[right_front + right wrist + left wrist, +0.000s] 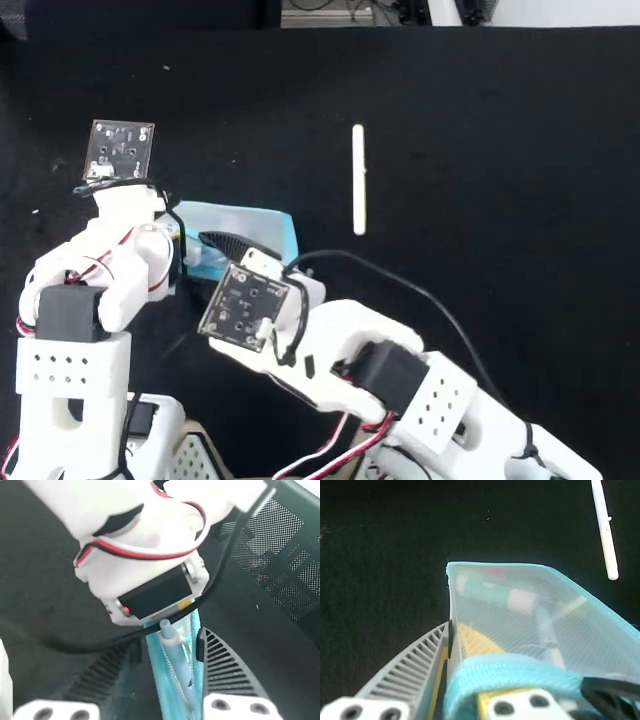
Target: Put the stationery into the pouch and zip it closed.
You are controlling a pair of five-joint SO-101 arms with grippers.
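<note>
The pouch point(250, 222) is translucent with light blue trim and lies between the two arms. My left gripper point(451, 630) is shut on one end of the pouch point(520, 615), which holds several items, among them a pale pen point(547, 640). My right gripper point(167, 645) stands open over the pouch's rim point(157, 680), its black fingers point(220, 660) on either side of a light blue pen point(172, 665) that sticks out of the opening. In the high view the right gripper point(225, 243) sits on the pouch's near edge. A white pen point(358, 180) lies apart on the black cloth, beyond the pouch point(605, 535).
The left arm's body point(145, 555) hangs close above the right gripper, with a black cable point(400, 285) running across the right arm. A mesh panel point(285, 555) lies near the arm bases. Black cloth point(500, 150) stretches to the table's far edge.
</note>
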